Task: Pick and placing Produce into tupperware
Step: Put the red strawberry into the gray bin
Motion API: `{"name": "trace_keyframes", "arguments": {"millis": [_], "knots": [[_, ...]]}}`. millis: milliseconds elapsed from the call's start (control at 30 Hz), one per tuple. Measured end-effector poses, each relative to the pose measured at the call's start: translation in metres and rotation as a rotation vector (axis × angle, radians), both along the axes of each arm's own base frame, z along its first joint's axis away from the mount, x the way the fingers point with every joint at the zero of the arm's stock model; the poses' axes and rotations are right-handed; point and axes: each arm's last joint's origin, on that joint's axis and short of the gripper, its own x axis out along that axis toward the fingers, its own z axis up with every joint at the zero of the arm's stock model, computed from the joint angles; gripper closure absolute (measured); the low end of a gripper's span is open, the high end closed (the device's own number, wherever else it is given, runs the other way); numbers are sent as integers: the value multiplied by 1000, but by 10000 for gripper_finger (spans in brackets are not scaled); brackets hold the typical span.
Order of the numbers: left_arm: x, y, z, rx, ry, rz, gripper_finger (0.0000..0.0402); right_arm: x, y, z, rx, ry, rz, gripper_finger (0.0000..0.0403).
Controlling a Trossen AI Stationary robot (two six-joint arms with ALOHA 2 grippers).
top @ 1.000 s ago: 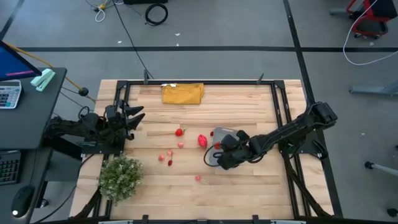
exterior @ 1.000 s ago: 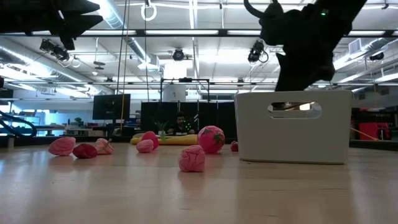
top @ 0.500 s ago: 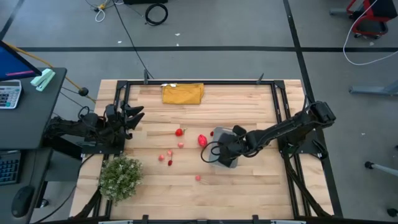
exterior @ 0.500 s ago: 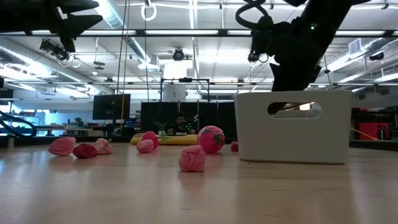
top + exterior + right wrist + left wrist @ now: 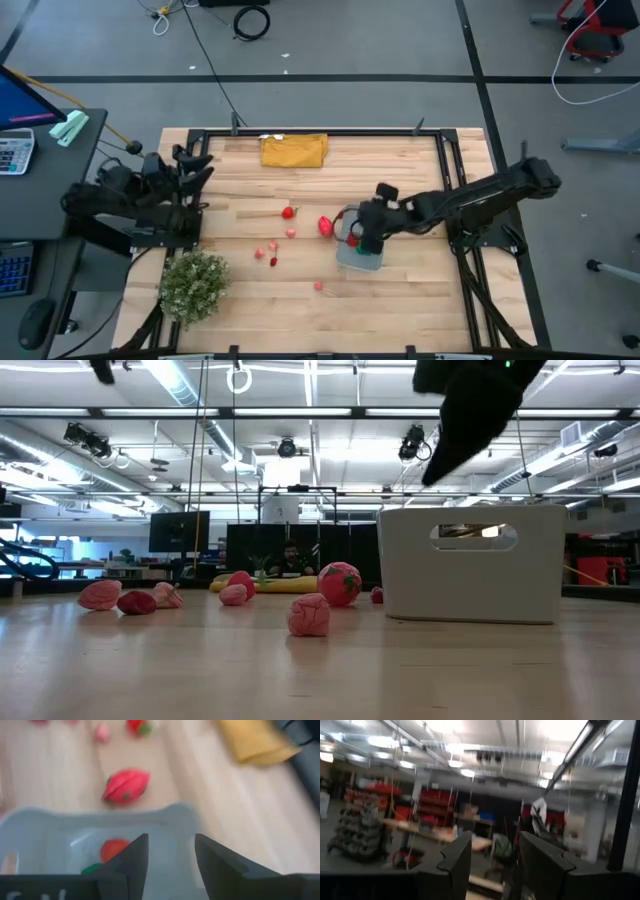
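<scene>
The pale blue-grey tupperware (image 5: 365,262) stands right of the table's middle and shows as a box with a handle slot in the low view (image 5: 470,565). A red produce piece with green (image 5: 112,849) lies inside it. My right gripper (image 5: 358,238) hovers open above it, nothing between its fingers (image 5: 170,855). Several red and pink produce pieces lie on the table left of it, such as a large red one (image 5: 326,225) and a small red one (image 5: 288,212). My left gripper (image 5: 198,165) waits open at the table's left edge, raised and pointing into the room (image 5: 492,862).
A mustard-yellow folded cloth (image 5: 294,150) lies at the far edge. A bushy pale-green plant (image 5: 193,285) stands at the near left corner. Bare wood lies near the front edge and right of the tupperware. A black frame (image 5: 452,170) borders the table.
My right gripper has risen out of the tupperware and drawn a little toward the table's far right. My left gripper has lifted and moved toward the far left, leaving the top of the low view.
</scene>
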Motion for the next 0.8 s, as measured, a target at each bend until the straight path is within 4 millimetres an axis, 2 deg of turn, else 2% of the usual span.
{"name": "trace_keyframes", "arguments": {"millis": [100, 200, 333, 567, 700, 800], "knots": [[12, -2, 24, 2, 138, -1, 230, -15, -9, 26, -59, -99, -32, 234], [34, -4, 40, 17, 301, 48, 230, -33, -16, 50, -120, -198, -73, 233], [74, -10, 44, 32, 534, 67, 230, -61, -23, 76, -162, -293, -106, 234], [146, -15, 11, -61, 801, 107, 230, -99, -31, 99, -153, -383, -109, 233], [178, -4, -21, -225, 899, 98, 230, -109, -33, 105, -176, -402, -86, 235], [194, 5, -41, -280, 977, 67, 230, -111, -33, 106, -193, -399, -70, 236]]}}
